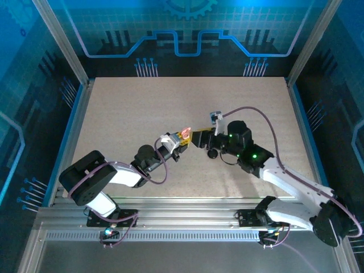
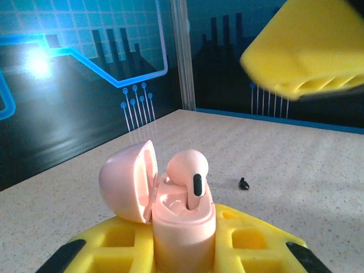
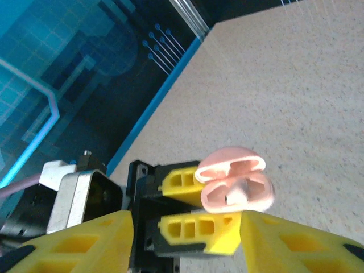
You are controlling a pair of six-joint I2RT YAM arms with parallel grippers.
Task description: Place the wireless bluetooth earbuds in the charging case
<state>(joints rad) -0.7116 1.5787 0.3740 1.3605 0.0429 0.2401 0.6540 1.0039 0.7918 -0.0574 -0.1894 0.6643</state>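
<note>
Where the 2 arms meet over the middle of the speckled table [image 1: 114,114], the left arm [image 1: 114,177] reaches in from the near left and the right arm [image 1: 296,183] from the near right. The left gripper [image 2: 182,245] is clamped on the base of the pink charging case [image 2: 183,224], whose lid [image 2: 128,181] is swung open. The right gripper [image 3: 187,230] hangs just beside the case, its 2 yellow fingers spread apart with nothing between them. 1 pink earbud [image 2: 186,168] stands upright in the case, its rounded head above the rim. 1 small black earbud [image 2: 244,183] lies on the table, right of the case in the left wrist view and apart from it.
</note>
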